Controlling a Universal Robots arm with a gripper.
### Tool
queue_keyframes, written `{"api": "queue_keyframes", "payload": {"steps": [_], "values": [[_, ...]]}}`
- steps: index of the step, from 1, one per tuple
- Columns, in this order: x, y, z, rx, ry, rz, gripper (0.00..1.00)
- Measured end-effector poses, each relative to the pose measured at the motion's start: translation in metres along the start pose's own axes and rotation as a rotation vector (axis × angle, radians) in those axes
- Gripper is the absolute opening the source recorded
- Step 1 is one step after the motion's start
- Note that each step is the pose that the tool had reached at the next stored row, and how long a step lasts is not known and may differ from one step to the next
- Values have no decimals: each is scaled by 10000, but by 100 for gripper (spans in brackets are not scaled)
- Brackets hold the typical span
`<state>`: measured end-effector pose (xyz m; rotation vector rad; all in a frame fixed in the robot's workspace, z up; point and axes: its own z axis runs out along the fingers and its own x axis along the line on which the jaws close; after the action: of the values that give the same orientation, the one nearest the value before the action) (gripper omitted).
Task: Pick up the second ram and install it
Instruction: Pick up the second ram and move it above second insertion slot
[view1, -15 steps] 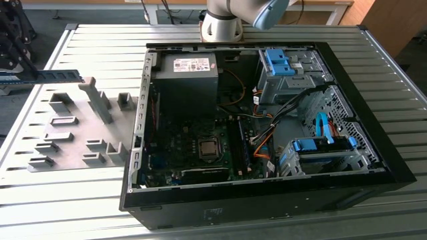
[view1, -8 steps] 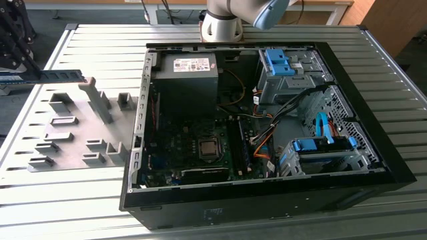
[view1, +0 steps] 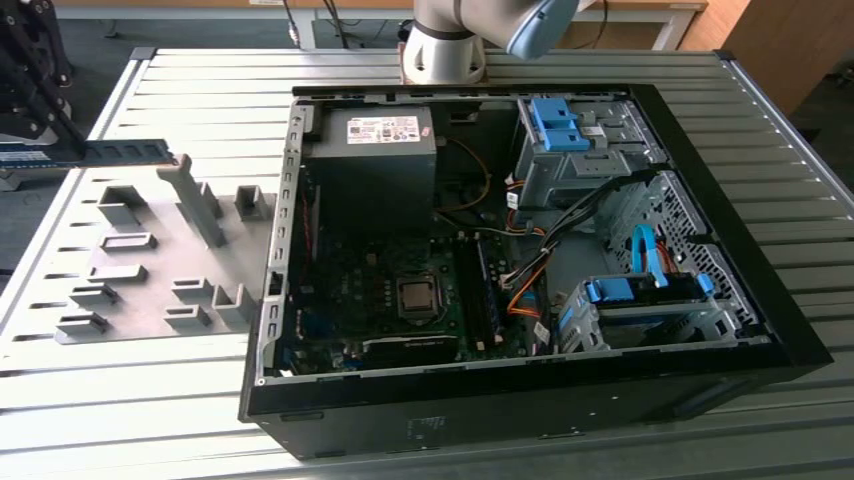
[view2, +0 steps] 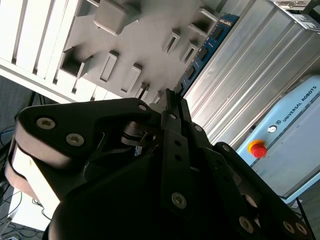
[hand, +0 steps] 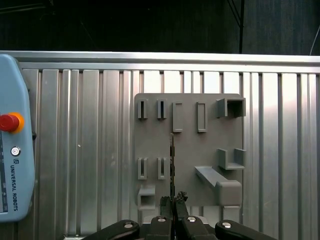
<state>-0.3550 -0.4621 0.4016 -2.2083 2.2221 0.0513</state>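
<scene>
My gripper (view1: 24, 140) is shut on the second ram (view1: 127, 152), a long blue circuit-board stick that juts out level above the table at the exterior view's far left. It hangs over the far edge of the grey holder plate (view1: 147, 270). In the first wrist view the fingertips (hand: 173, 201) pinch the ram (hand: 172, 160) edge-on above the plate (hand: 190, 145). The second wrist view shows the blue stick (view2: 207, 47) running out from the gripper (view2: 172, 97) over the plate (view2: 145, 45).
An open black computer case (view1: 467, 385) lies at the table's middle, with motherboard (view1: 387, 290), dark stick in a slot (view1: 483, 290), power supply (view1: 374, 150) and blue drive bays (view1: 641, 295). The robot base (view1: 447, 50) stands behind. A teach pendant (hand: 10, 150) lies on the slatted table.
</scene>
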Motion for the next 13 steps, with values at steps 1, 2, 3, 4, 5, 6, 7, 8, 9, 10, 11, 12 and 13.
{"api": "queue_keyframes", "payload": {"steps": [1, 2, 3, 4, 5, 6, 7, 8, 9, 10, 11, 12, 13], "values": [[0, -4, 0, 0, 0, 0, 14], [0, -7, 0, 0, 0, 0, 14], [0, -10, 0, 0, 0, 0, 14], [0, -14, -1, -1, 0, 0, 14], [0, -18, -1, -1, 0, 0, 14], [0, -22, -1, -1, 0, 0, 14], [0, -25, 0, 0, 0, 0, 14], [0, -28, 0, 0, -1, 0, 14], [0, -31, 0, 0, -1, 0, 14], [0, -34, -1, 0, 0, 0, 14], [0, -37, -1, 0, 0, 0, 14], [0, -40, -1, 0, 0, 0, 14], [0, -44, -1, -1, 1, -1, 14]]}}
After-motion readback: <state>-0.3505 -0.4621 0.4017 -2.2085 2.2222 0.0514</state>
